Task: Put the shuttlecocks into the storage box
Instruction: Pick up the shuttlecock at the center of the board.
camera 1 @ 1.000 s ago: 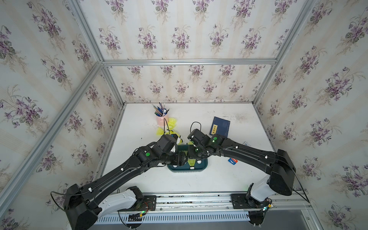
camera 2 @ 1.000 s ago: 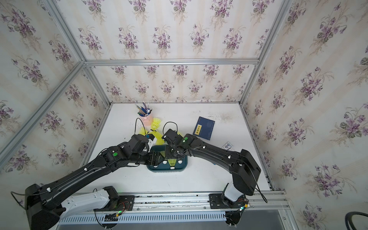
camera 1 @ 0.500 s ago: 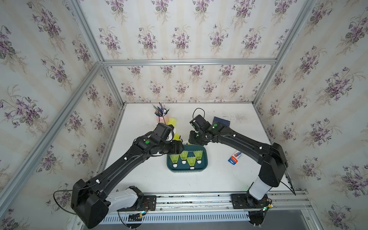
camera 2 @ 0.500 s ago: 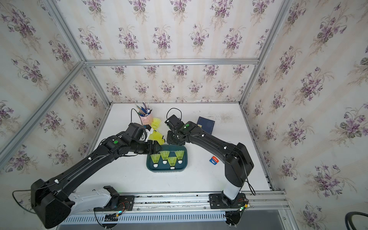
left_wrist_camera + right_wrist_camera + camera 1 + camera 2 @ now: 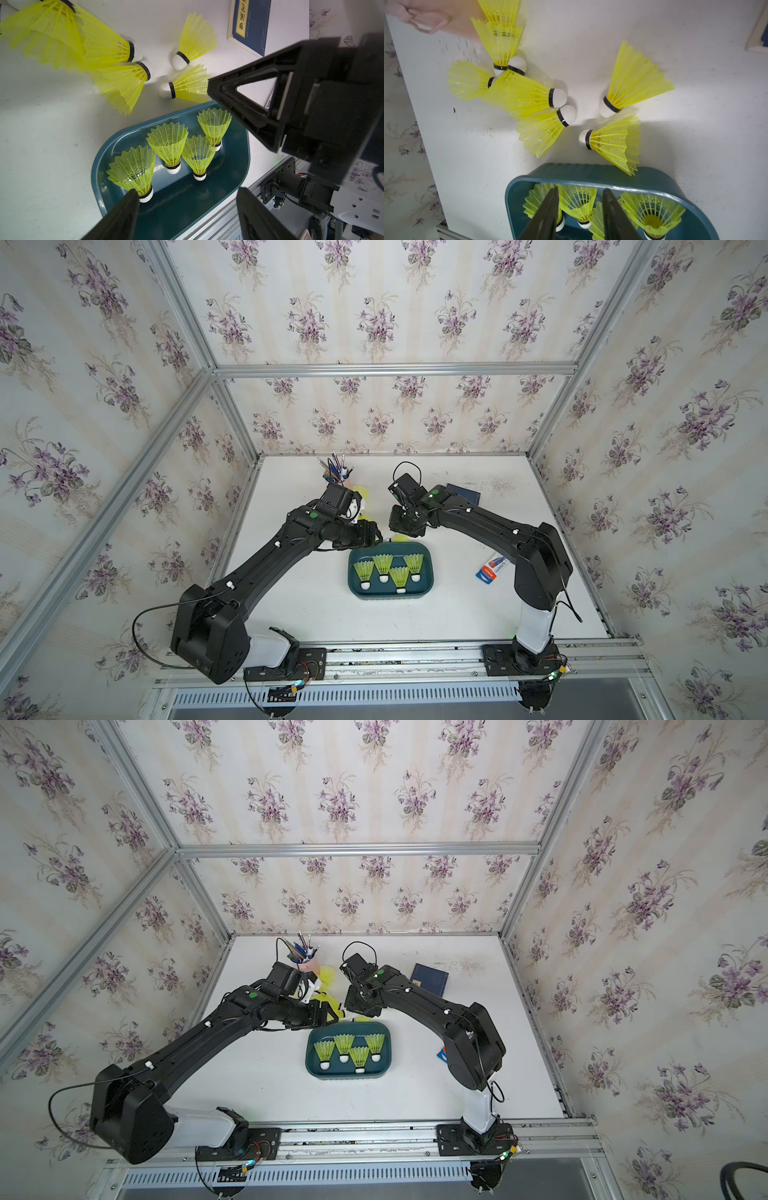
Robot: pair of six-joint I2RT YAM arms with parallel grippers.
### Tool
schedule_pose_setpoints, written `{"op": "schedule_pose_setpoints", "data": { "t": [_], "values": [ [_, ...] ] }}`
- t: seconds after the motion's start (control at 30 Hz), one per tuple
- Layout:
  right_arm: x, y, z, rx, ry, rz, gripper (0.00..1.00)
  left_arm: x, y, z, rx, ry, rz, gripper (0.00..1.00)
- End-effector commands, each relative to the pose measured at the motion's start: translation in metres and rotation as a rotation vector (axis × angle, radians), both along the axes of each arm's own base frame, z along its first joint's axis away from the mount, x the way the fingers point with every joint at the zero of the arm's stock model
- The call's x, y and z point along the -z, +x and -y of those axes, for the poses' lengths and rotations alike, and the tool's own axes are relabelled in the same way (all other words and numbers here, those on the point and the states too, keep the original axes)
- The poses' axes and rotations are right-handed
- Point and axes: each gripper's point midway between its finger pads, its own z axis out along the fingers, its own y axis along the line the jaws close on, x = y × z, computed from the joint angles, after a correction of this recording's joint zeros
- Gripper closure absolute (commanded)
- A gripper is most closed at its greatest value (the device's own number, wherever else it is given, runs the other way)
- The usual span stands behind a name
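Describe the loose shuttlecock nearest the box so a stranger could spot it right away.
On the white table sits a teal box holding four shuttlecocks on their sides; loose ones lie just beyond its far rim, toward the pink cup. The wanted shuttlecock lies on its side nearest that rim. Only its skirt reaches the box; the rest lie clear.

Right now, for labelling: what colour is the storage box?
Storage box: dark teal; left wrist view.

White table carries a teal storage box front-centre. Loose yellow shuttlecocks lie on their sides just behind it, clustered toward the pink pen cup. Navy book sits rear right. A red-blue packet lies right of the box.
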Motion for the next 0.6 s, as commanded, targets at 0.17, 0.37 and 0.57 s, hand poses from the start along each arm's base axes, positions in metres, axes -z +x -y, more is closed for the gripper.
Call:
{"op": "schedule_pose_setpoints", "data": {
  "t": [0.17,0.37,0.57],
  "values": [
    [0.020,0.022,-0.004,0.125,0.010,-0.040,0.62,0.005,0.019,0.006,0.034,-0.019,0.016,0.23],
    [0.043,0.035,-0.006,0.175,-0.003,-0.078,0.62,0.014,0.026,0.008,0.039,-0.026,0.008,0.23],
    [0.056,0.046,-0.008,0.179,-0.036,-0.082,0.63,0.015,0.033,0.008,0.028,-0.037,0.007,0.23]
  ]
}}
